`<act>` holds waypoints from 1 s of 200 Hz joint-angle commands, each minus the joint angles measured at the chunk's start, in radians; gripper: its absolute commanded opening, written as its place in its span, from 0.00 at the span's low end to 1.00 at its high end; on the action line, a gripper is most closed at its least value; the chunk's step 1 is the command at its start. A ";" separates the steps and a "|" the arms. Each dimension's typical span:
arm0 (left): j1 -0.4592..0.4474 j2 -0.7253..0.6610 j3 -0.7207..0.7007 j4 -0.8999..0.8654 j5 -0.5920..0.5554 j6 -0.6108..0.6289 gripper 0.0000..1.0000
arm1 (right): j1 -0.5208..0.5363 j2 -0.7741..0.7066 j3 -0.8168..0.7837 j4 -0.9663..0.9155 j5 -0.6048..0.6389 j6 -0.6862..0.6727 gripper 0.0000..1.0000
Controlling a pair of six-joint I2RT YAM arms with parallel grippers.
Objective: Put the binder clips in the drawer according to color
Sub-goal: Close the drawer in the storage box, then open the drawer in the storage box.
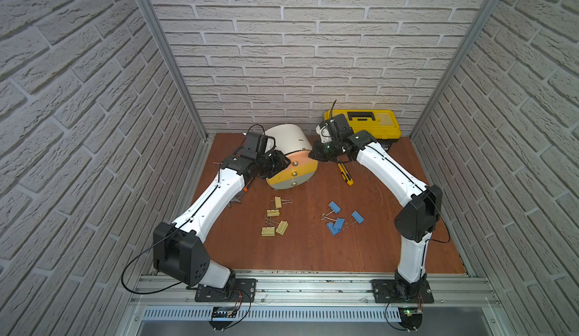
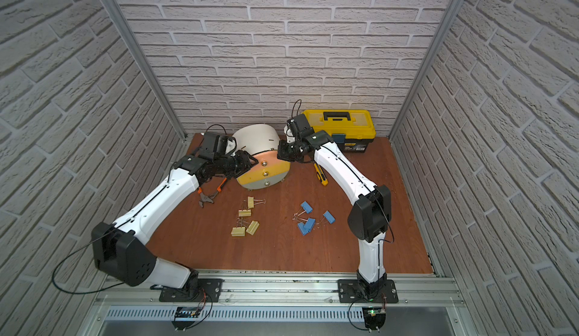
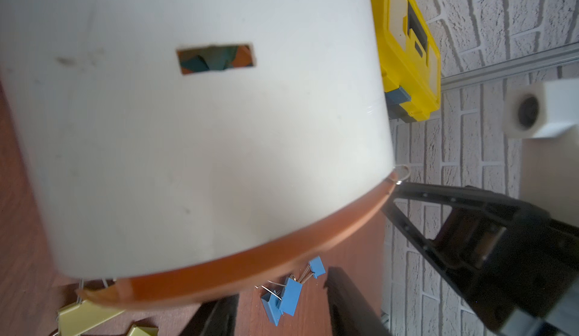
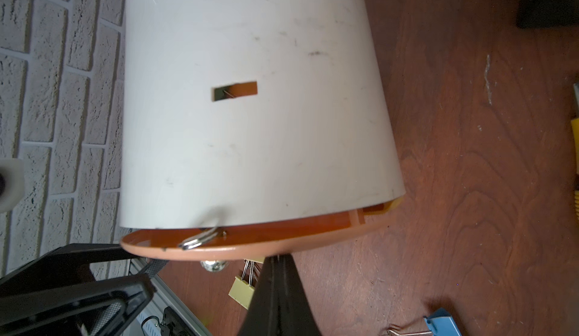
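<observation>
Binder clips lie in two loose groups nearer the robot than the drawer [image 1: 291,162]: four pale yellow [image 1: 274,217] toward the left arm, four blue [image 1: 340,221] toward the right. Left gripper [image 1: 283,162] is partly open at the peach front's left edge. Right gripper [image 1: 315,154] is clenched empty at its right edge, where a wire handle [image 4: 200,240] protrudes.

White brick-pattern walls [image 1: 313,52] around a reddish wooden tabletop [image 1: 313,249].

Both arms flank the drawer [image 1: 291,162]; open table [image 1: 307,249] lies before the clips.
</observation>
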 commanded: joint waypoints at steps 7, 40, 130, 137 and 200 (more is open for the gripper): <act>0.008 0.000 0.021 0.025 0.029 0.023 0.51 | -0.004 -0.027 0.020 0.035 0.001 -0.001 0.02; -0.005 -0.030 0.022 0.014 0.032 0.030 0.52 | 0.000 -0.056 -0.025 0.047 -0.014 0.003 0.03; -0.027 -0.342 -0.148 -0.089 -0.100 -0.004 0.55 | 0.067 -0.268 -0.466 0.490 -0.059 0.217 0.49; -0.020 -0.371 -0.169 -0.095 -0.108 -0.011 0.55 | 0.071 -0.272 -0.486 0.522 -0.064 0.239 0.51; 0.033 -0.530 -0.275 -0.141 -0.127 -0.044 0.57 | 0.095 -0.214 -0.443 0.580 -0.075 0.300 0.53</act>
